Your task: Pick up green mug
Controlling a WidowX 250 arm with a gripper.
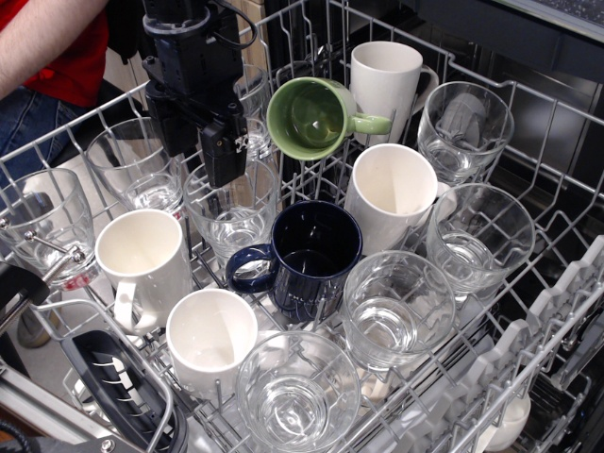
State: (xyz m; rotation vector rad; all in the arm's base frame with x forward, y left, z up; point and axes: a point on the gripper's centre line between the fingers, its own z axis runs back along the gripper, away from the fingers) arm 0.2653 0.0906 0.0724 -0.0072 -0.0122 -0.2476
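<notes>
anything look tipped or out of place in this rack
Yes: the green mug at the back lies tilted on its side, mouth facing the camera, handle pointing right. The white mugs, navy mug and glasses around it sit mouth-up.

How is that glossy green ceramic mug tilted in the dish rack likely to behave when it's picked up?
The glossy green ceramic mug looks rigid and probably fairly heavy for its size. Its shiny glaze may be slippery under the fingers. It leans among the wire rack tines beside a clear drinking glass, so it may shift or knock something when lifted.
</notes>
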